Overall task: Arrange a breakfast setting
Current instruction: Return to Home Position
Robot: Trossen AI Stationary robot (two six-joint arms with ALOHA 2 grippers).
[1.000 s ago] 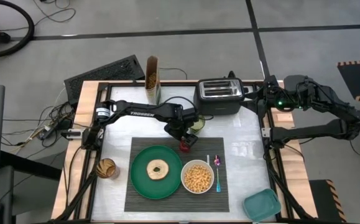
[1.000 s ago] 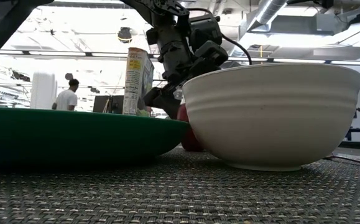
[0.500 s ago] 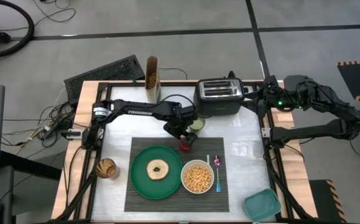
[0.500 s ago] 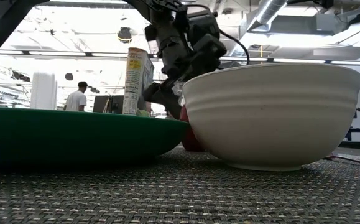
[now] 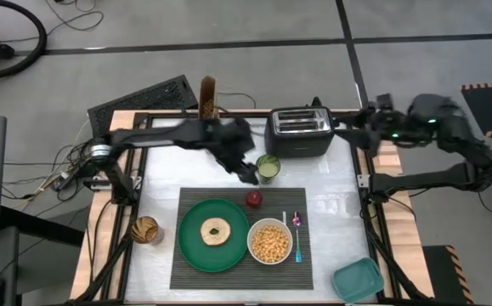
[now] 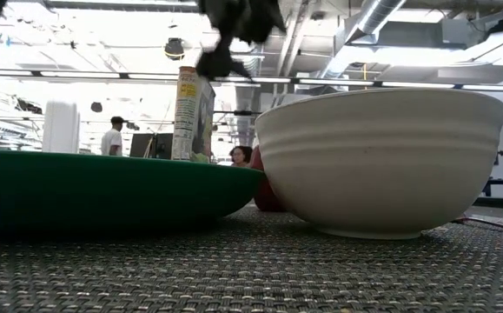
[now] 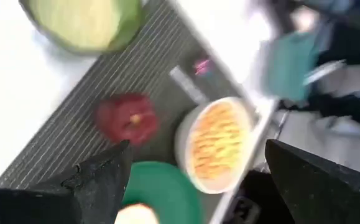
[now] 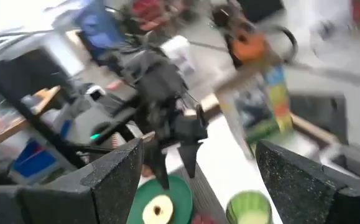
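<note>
The dark ribbed placemat [image 5: 239, 255] holds the green plate [image 5: 193, 246] with the tan bagel [image 5: 216, 229], the white bowl [image 5: 269, 242] of yellow cereal, the pink-teal spoon [image 5: 296, 234] and the red apple [image 5: 253, 199]. The apple rests on the mat's far edge, and also shows in the left wrist view [image 7: 127, 117]. My left gripper [image 5: 247, 176] hovers open and empty above the table, just far-left of the apple; in the low view [image 6: 234, 26] it is high above the bowl [image 6: 381, 156]. My right gripper [image 5: 371, 119] is open and empty at the far right, beside the toaster.
The black toaster [image 5: 299, 132] and a cereal box [image 5: 208, 102] stand at the far edge. A green cup [image 5: 268, 167] stands just beyond the mat, beside my left gripper. A jar [image 5: 146, 229] stands left of the mat, a teal container [image 5: 356, 280] at the near right corner.
My left gripper has risen from just above the apple. The apple stays where it was on the placemat. My right arm has shifted a little at the far right.
</note>
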